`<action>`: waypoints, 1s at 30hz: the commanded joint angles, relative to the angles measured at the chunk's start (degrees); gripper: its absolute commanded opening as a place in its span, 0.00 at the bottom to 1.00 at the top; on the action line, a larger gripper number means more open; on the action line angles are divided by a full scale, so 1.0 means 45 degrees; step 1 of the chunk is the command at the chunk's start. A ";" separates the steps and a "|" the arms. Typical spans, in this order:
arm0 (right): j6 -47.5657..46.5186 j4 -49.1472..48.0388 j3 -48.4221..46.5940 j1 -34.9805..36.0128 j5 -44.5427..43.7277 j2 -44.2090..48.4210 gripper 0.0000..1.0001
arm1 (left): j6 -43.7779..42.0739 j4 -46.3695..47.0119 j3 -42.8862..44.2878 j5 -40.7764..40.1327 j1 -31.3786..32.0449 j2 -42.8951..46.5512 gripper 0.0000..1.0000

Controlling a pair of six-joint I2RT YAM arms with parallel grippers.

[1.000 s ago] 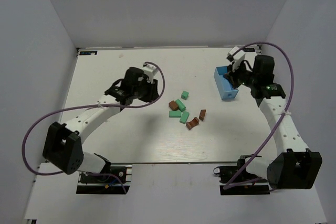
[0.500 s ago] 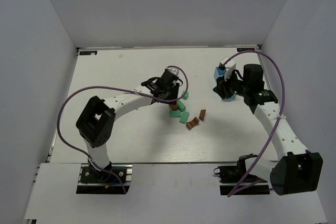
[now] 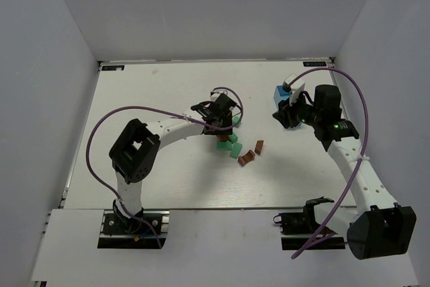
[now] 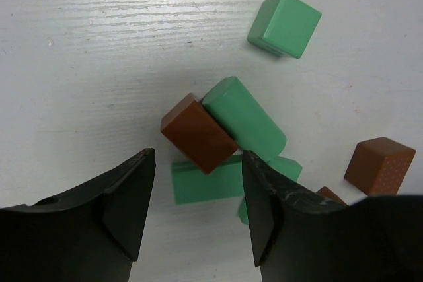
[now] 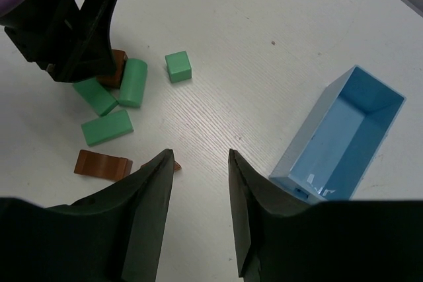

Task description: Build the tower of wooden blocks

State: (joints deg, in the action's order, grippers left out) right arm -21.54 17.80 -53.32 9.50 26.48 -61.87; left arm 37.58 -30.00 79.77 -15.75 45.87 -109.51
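Wood blocks [image 4: 198,134] — matt, smooth paint — on a grained white tabletop [image 4: 99,51]; blue box [image 5: 309,138] glossy.

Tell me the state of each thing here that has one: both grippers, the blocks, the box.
left gripper: open, empty, above the blocks.
right gripper: open, empty.
blocks: loose cluster, nothing built.
box: open top, empty.

1. Your left arm [image 3: 168,128] and right arm [image 3: 356,166] are white links with black joints.
2. A purple cable [image 3: 134,107] loops from each.
3. Both arms' fingers [image 4: 125,196] are matt black and tapered.
4. Black bases [image 3: 131,223] sit at the table's [image 3: 134,85] near edge.
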 commanded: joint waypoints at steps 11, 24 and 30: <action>0.0002 -0.0596 0.0325 -0.0040 0.0287 0.0682 0.46 | 0.1588 0.0202 0.0321 -0.1108 0.0061 -0.0273 0.66; -0.0037 -0.0597 0.0442 -0.0118 0.0268 0.0975 0.46 | 0.1961 0.0416 0.0184 -0.1227 0.0061 -0.0390 0.62; -0.0057 -0.0616 0.0443 -0.0118 0.0288 0.0975 0.48 | 0.1961 0.0299 0.0047 -0.1344 0.0061 -0.0390 0.59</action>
State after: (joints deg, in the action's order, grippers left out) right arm -21.58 17.34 -51.46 9.32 27.20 -58.52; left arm 45.93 -28.71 80.20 -20.51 45.89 -112.22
